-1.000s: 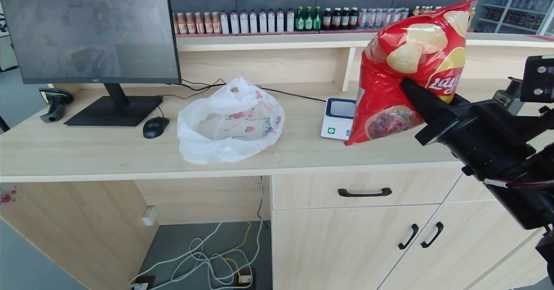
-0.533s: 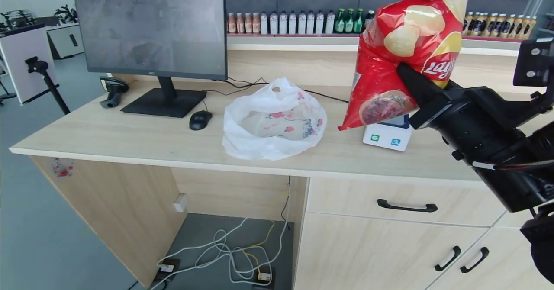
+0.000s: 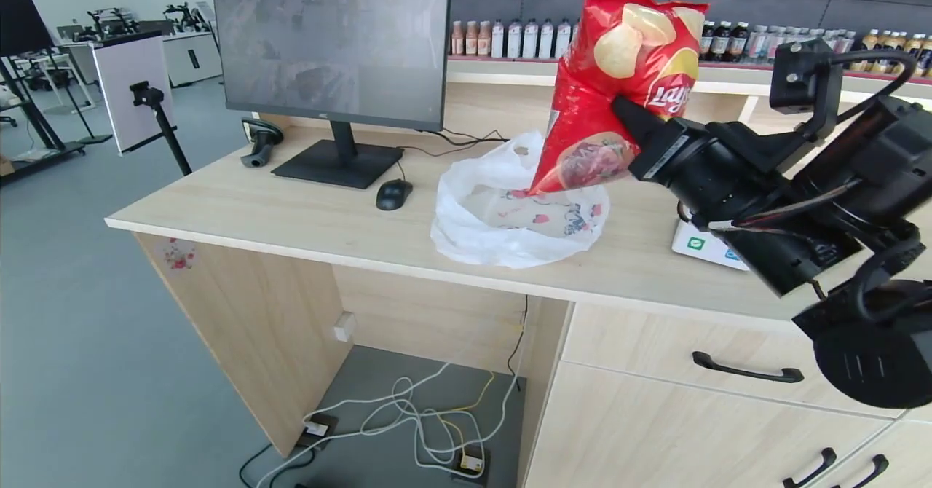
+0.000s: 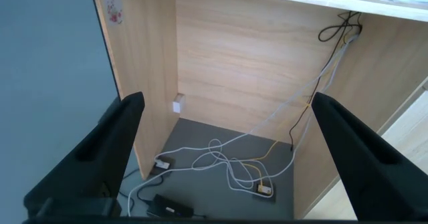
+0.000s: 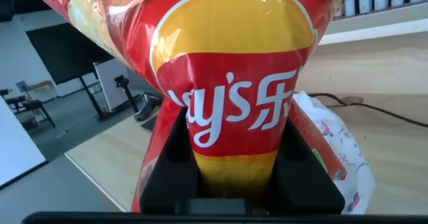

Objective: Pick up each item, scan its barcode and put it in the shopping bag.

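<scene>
Upper centre of the head view: red chip bag clamped between the closed right fingers, tilted, lower corner over the mouth of the white shopping bag on the desk. Left fingers spread wide, gripping nothing, before the desk's underside and floor cables.

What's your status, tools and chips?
Right tool shut on chip bag. Left tool open, at counter height. Chip bag held over shopping bag open mouth. Nothing between them.
</scene>
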Controlling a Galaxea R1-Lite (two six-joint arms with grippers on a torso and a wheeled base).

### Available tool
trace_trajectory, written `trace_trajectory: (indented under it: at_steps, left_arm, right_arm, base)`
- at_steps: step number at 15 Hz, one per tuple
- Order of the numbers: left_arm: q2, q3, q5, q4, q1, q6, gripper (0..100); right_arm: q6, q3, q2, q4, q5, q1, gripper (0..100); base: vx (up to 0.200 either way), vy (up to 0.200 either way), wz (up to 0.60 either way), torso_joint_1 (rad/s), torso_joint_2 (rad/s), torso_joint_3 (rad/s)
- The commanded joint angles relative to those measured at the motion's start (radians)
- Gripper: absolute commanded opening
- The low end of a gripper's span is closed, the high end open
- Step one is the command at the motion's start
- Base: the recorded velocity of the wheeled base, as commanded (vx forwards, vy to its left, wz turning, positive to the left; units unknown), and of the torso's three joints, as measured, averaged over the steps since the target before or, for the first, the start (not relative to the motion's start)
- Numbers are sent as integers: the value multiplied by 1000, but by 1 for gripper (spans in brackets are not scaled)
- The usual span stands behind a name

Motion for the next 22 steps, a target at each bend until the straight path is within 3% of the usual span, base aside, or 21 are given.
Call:
trace_trajectory:
  at_steps: [1,5,8,15,17,22]
  left_arm:
    - [0,0,0,-1,-1,0,100]
    - [0,0,0,-1,-1,1,100]
    - [0,0,0,-1,-1,1,100]
    - [0,0,0,-1,-1,1,100]
    - [0,0,0,-1,-1,3,100]
    - [0,0,0,-1,-1,3,100]
  right_arm:
    - [30,-115,101,68,-4,-15,0]
    - [119,-266,191,271,-5,-15,0]
    - [205,-323,282,298,-13,-14,0]
    - [215,-341,279,386,-74,-17,0]
    - [217,-335,254,468,-97,-11,0]
    - [202,-336,256,478,-116,17,0]
  base:
    - [0,0,0,0,0,0]
    - [0,0,0,0,0,0]
    - [0,0,0,0,0,0]
    - [0,0,0,0,0,0]
    - [0,0,0,0,0,0]
    - [0,0,0,0,0,0]
